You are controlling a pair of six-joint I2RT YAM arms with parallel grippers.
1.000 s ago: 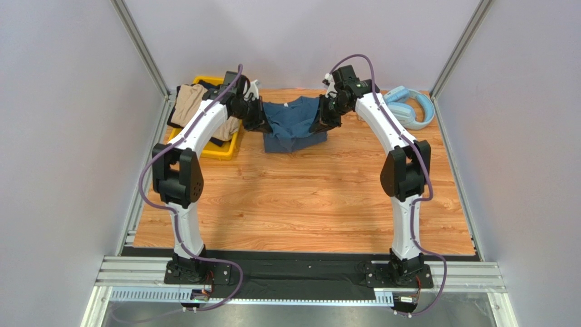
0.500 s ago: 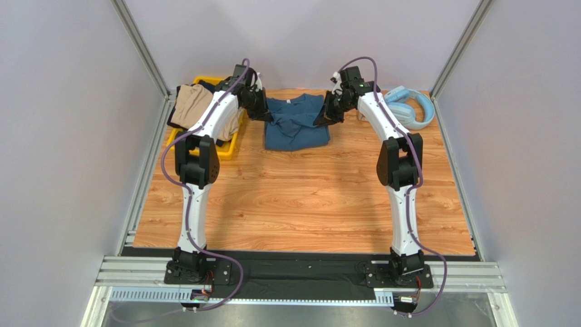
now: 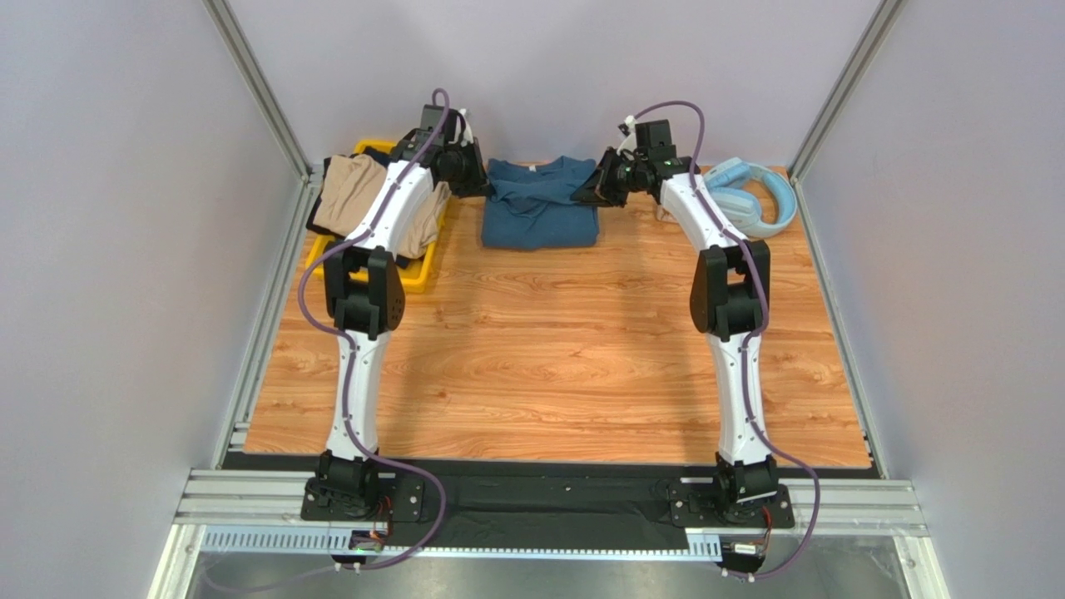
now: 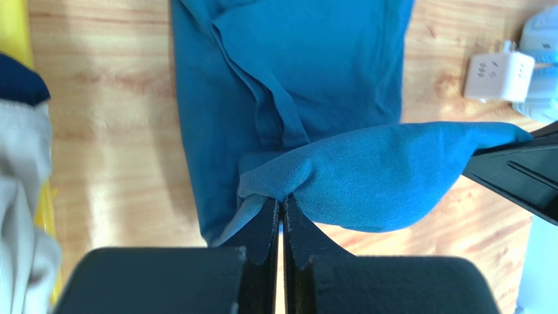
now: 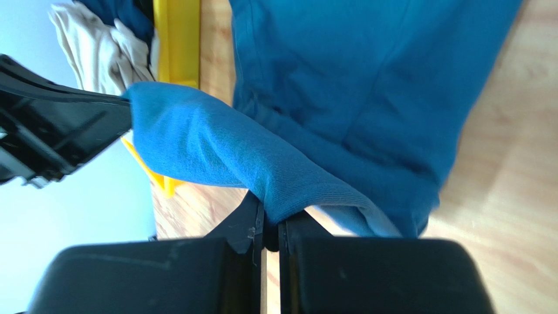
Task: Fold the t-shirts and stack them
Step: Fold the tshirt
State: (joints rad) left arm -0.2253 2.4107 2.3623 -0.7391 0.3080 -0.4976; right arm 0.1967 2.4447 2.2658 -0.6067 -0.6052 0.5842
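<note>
The teal-blue t-shirt [image 3: 538,210] lies partly folded at the far middle of the table. My left gripper [image 3: 473,177] is shut on its left edge; in the left wrist view the jaws [image 4: 281,204] pinch a bunched fold of the shirt [image 4: 367,173]. My right gripper [image 3: 605,182] is shut on its right edge; in the right wrist view the jaws [image 5: 270,216] pinch the cloth [image 5: 216,147]. Both hold the fold stretched between them just above the rest of the shirt. Tan [image 3: 350,194] and navy garments lie bunched in the yellow bin.
The yellow bin [image 3: 406,277] stands at the far left. Light-blue headphones [image 3: 756,194] lie at the far right, with a white plug adapter [image 4: 498,75] beside them. The back wall stands just behind the shirt.
Both grippers have carried the shirt's held edge away from me toward the back wall, laying the fold over the shirt. Both arms are stretched out farther.
</note>
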